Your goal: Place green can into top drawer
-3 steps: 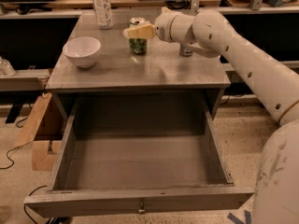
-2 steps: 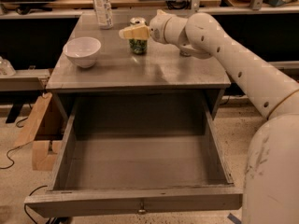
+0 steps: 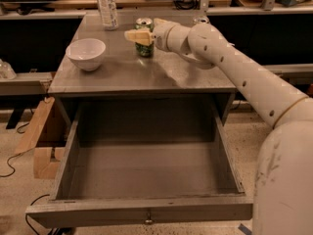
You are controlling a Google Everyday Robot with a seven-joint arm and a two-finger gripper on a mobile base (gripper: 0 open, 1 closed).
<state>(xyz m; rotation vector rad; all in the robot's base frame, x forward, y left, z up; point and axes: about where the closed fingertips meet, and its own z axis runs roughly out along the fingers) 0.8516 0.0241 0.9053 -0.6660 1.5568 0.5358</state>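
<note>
Nearest the camera, the drawer (image 3: pixel 142 212) stands pulled wide open below a grey table (image 3: pixel 122 77), a small knob (image 3: pixel 146 221) on its front panel. Its floor is bare, with nothing in it. On the floor to its left leans a cardboard box (image 3: pixel 41 136). On the tabletop at the left sits a white bowl (image 3: pixel 86 53), which looks empty. Farther back, near the middle, the can (image 3: pixel 145 50) stands upright on the table, well apart from the drawer. The gripper (image 3: pixel 139 35) is at the can, across its upper half, reaching in from the right on a long white arm (image 3: pixel 244 77). Whether it is clamped on the can or loose cannot be told. At the back left of the tabletop stands a clear bottle (image 3: pixel 107 6); how full it is cannot be told. Likely risks: a weak or high hold could let the can slip or tip on lifting. A swing to the left could strike the bowl. A release too far back could set the can on the table edge instead of in the drawer.
</note>
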